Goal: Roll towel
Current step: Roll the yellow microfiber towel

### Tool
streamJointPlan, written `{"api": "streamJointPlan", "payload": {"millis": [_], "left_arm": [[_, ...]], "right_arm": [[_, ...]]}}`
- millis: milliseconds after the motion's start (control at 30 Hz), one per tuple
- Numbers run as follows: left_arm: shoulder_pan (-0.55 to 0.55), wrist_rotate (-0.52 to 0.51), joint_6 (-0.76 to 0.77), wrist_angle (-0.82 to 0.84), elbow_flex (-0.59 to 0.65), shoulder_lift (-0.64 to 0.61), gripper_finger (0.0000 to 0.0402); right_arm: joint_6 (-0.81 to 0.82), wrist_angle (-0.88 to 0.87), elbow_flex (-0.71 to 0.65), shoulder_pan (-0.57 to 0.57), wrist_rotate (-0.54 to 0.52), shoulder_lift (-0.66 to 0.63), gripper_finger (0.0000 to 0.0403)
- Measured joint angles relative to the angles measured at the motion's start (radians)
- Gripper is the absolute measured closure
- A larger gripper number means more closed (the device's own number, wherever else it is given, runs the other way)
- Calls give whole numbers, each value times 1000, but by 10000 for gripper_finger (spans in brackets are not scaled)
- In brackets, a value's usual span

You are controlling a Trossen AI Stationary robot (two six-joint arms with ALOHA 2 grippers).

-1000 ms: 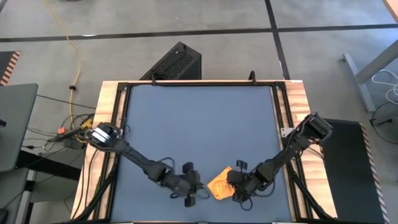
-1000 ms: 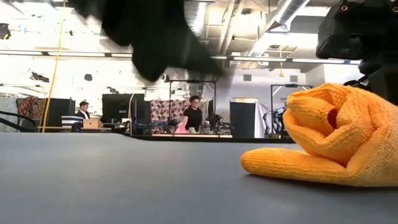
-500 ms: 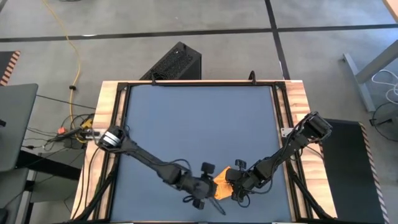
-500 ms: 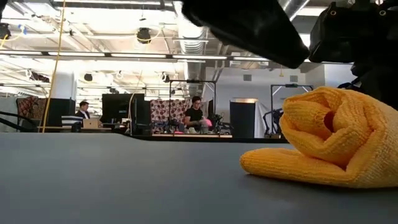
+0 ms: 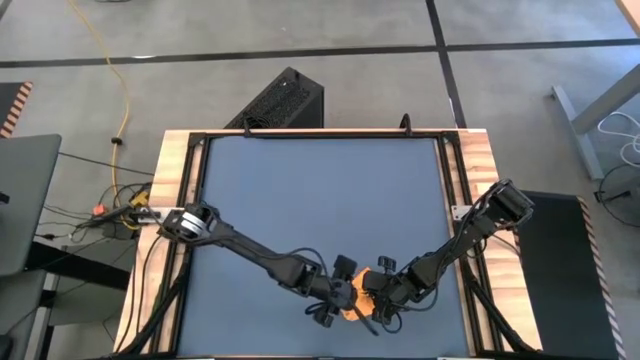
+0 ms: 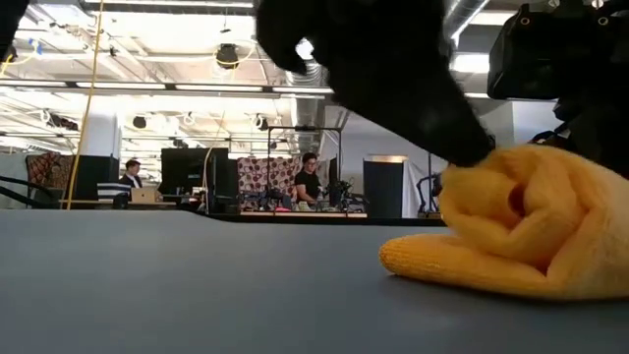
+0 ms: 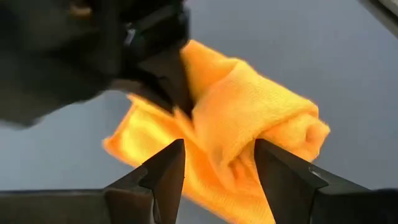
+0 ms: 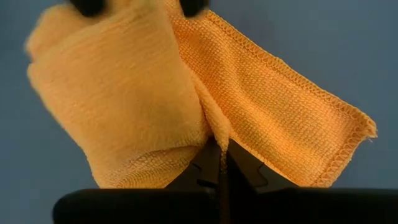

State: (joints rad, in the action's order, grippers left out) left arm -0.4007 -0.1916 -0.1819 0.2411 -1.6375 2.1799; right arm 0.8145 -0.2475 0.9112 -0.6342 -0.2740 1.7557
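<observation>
- The towel, partly rolled, lies low and centre-right in the high view, on the table.
- Right gripper: jaws pinch a towel fold; hold firm.
- Left gripper: jaws spread astride the roll; close squarely, then tuck the loose flap.
</observation>
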Motion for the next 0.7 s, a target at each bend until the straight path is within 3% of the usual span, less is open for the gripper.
{"api": "streamJointPlan", "payload": {"millis": [233, 333, 500, 700], "left_arm": [[1, 79, 47, 16, 0, 37, 243], [-7, 34, 41, 5, -1, 36, 281], [-13, 24, 43, -12, -1, 34, 383], [-17, 21, 102, -4, -1, 33, 400]], "right_arm": [[4, 3, 0, 3, 4, 0, 367], [4, 3, 0, 3, 4, 0, 367], [0, 5, 0, 3, 4, -2, 367], [-1, -17, -4, 3, 17, -50, 353]]}}
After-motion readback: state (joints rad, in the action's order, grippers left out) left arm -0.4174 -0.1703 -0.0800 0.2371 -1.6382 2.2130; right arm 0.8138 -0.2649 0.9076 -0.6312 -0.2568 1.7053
